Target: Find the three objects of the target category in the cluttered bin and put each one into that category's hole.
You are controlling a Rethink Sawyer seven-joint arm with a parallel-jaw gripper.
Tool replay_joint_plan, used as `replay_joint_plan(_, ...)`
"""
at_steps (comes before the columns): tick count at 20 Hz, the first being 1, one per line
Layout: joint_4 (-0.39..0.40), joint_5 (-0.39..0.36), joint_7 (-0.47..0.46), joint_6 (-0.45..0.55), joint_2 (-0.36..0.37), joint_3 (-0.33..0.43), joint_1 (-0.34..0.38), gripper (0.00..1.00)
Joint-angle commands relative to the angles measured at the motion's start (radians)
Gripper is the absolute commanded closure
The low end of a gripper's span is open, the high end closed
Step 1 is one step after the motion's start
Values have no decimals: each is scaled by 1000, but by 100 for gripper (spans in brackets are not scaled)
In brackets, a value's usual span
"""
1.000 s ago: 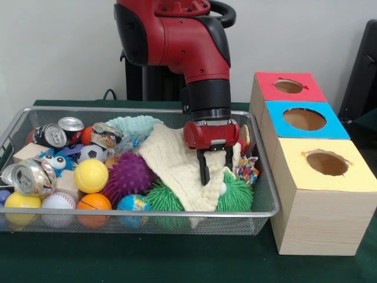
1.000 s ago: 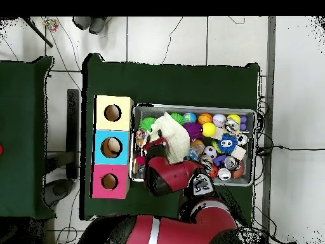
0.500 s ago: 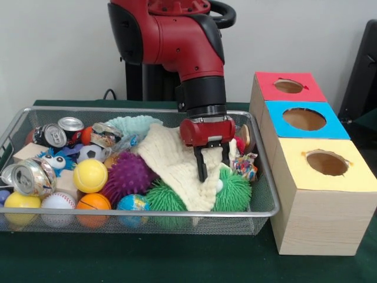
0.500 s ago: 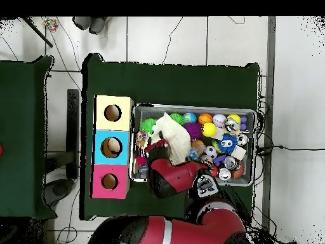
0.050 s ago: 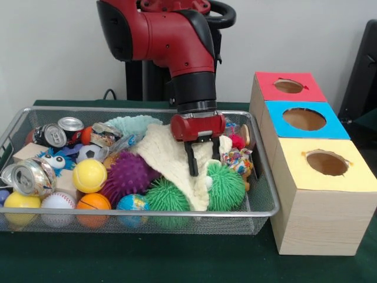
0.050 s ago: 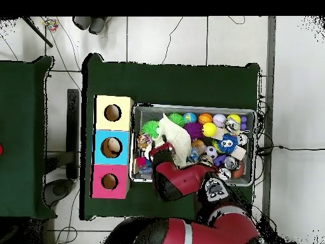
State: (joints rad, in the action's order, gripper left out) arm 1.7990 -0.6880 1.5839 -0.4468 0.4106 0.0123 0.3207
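A wire bin [image 5: 118,109] holds balls, cans, soft toys and a cream knitted cloth [image 5: 168,156]. The cloth lies across the bin's right half, over two green spiky balls [image 5: 227,186]. My gripper [image 5: 204,159] points down over the cloth's right part, open, with its fingers against the fabric. In the overhead view the cloth [image 6: 174,133] spreads out from the gripper [image 6: 162,148]. Three boxes with round holes stand beside the bin: red [image 5: 268,79], blue [image 5: 336,127] and yellow [image 5: 294,171].
A purple spiky ball [image 5: 128,174], a yellow ball [image 5: 91,175], an orange ball [image 5: 93,203] and crushed cans [image 5: 29,177] fill the bin's left half. A multicoloured rope toy [image 5: 238,159] lies by the right wall. The bin's rim stands close around the gripper.
My gripper has moved slightly left, and the cream cloth's right part has shifted a little left too. The right green spiky ball and the rope toy now show more.
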Motion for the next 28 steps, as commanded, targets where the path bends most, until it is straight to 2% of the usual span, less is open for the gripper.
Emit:
replay_joint_plan(1, 247, -151, 27, 358, -140, -65, 67, 0)
replay_joint_plan(4, 252, -142, 52, 291, -155, -123, 27, 0)
replay_joint_plan(10, 252, -124, 91, 157, -229, -210, -2, 0)
replay_joint_plan(15, 256, -102, 109, 87, -274, -260, -5, 0)
replay_joint_plan(19, 251, -100, 112, 63, -287, -265, -3, 0)
replay_joint_plan(24, 278, -40, 126, 66, -240, -263, -64, 0)
replay_joint_plan(28, 296, 28, 151, 103, -182, -215, -132, 0)
